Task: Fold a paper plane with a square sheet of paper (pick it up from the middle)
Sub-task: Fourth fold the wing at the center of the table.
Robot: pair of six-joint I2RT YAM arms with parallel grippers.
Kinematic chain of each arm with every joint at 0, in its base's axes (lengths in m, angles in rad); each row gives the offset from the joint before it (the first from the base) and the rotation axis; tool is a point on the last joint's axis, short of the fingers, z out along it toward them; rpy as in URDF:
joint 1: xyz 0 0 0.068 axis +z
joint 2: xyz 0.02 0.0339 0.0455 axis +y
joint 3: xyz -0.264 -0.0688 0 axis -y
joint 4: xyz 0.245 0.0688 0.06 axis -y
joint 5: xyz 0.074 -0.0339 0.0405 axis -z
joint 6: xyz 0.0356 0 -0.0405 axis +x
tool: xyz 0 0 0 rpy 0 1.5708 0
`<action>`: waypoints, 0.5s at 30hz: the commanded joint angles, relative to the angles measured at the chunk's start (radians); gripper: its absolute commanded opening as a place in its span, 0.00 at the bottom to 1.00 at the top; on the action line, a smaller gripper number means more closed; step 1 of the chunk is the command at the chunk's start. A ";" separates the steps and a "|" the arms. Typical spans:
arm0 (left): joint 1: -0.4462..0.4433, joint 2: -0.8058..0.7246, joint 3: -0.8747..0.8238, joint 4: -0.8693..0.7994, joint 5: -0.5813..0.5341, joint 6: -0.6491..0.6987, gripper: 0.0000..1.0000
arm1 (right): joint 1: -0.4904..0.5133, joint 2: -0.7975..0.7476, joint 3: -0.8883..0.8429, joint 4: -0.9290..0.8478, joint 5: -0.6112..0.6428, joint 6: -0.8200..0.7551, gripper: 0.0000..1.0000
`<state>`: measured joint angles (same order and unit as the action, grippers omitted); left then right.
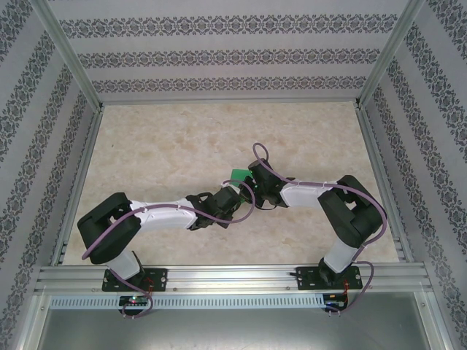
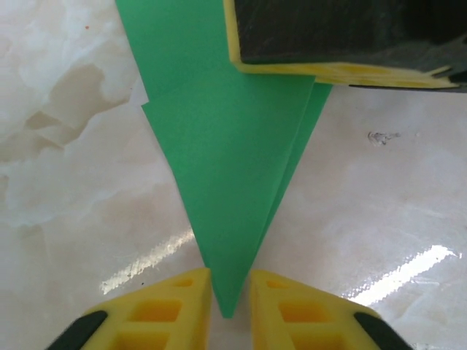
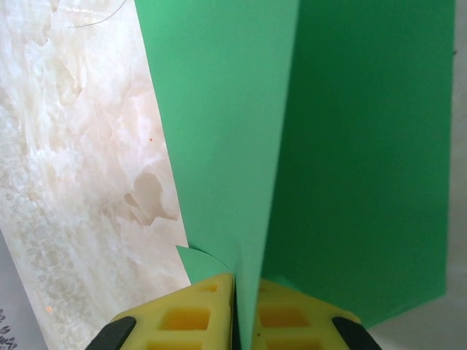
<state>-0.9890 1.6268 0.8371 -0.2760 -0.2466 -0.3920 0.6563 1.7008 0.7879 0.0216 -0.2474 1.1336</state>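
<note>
The bright green sheet of paper [image 1: 238, 176] is folded into a pointed, layered dart shape and held above the table's middle, where both grippers meet. My right gripper [image 3: 244, 286] is shut on it, and a fold [image 3: 219, 146] runs edge-on between the yellow fingers. In the left wrist view the paper's narrow tip [image 2: 228, 219] points down between the fingers of my left gripper [image 2: 230, 283]. Those jaws stand a narrow gap apart, and the tip's edges touch both inner corners. A right finger [image 2: 328, 36] presses the paper's wide end.
The marble-patterned table [image 1: 160, 146] is bordered by aluminium rails [image 1: 219, 277] and patterned walls [image 1: 219, 58]. Both arms reach inward from the near edge, their purple cables [image 1: 259, 157] looping beside the wrists.
</note>
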 commanded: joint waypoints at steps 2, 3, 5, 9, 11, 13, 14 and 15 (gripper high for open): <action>-0.020 0.009 0.016 0.044 -0.025 0.038 0.13 | -0.001 -0.004 0.033 0.028 -0.030 0.002 0.12; -0.020 0.007 0.013 0.044 -0.030 0.038 0.10 | -0.003 -0.007 0.033 0.030 -0.035 0.000 0.13; -0.020 0.004 0.010 0.041 -0.037 0.044 0.08 | -0.009 -0.014 0.035 0.022 -0.041 -0.009 0.16; -0.020 0.004 0.010 0.036 -0.052 0.051 0.04 | -0.025 -0.028 0.043 -0.007 -0.055 -0.041 0.23; -0.020 0.001 0.009 0.036 -0.062 0.049 0.03 | -0.034 -0.038 0.049 -0.036 -0.052 -0.064 0.24; -0.020 -0.011 -0.003 0.049 -0.063 0.045 0.03 | -0.049 -0.047 0.051 -0.055 -0.057 -0.087 0.25; -0.019 -0.022 -0.010 0.057 -0.062 0.041 0.03 | -0.059 -0.047 0.053 -0.059 -0.072 -0.104 0.25; -0.019 -0.033 -0.020 0.065 -0.058 0.038 0.04 | -0.069 -0.048 0.059 -0.070 -0.085 -0.118 0.25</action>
<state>-0.9916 1.6245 0.8330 -0.2623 -0.2806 -0.3664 0.6098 1.6836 0.8173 -0.0154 -0.3004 1.0756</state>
